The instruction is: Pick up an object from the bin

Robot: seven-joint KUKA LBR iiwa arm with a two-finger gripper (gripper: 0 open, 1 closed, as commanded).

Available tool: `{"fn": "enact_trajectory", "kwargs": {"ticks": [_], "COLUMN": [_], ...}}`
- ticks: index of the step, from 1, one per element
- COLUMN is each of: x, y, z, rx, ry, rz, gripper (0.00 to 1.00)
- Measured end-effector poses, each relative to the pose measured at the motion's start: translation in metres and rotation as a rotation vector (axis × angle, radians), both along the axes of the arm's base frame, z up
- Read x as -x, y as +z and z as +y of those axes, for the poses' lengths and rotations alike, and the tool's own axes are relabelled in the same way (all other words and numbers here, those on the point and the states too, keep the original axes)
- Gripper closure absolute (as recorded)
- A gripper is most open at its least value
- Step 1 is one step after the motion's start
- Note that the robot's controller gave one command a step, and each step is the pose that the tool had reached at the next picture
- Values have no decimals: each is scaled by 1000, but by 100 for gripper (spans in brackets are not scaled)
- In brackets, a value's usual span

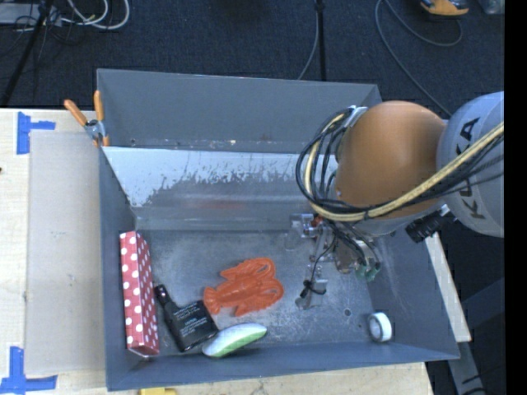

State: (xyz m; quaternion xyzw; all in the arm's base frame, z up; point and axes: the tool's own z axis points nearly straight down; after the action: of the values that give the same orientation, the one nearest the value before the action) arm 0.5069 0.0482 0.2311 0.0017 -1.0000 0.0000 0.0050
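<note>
**Gripper low beside orange toy**

Gripper (311, 288) sits right of centre in the bin (206, 188), just right of the orange lobster-shaped toy (244, 286). Can't tell if it's open or closed. Polka-dot box (137, 293), black bottle (188, 321) and green-white piece (235, 340) lie near-left; white tape roll (380, 327) near-right.
</note>
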Motion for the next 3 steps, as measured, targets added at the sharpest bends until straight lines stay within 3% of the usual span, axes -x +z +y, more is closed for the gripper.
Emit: {"fn": "enact_trajectory", "kwargs": {"ticks": [1, 2, 3], "x": [-2, 2, 34], "y": [4, -55, -72], "z": [0, 27, 79], "rx": [-1, -1, -2], "ry": [-2, 98, 281], "rz": [-8, -8, -4], "gripper": [0, 0, 0]}}
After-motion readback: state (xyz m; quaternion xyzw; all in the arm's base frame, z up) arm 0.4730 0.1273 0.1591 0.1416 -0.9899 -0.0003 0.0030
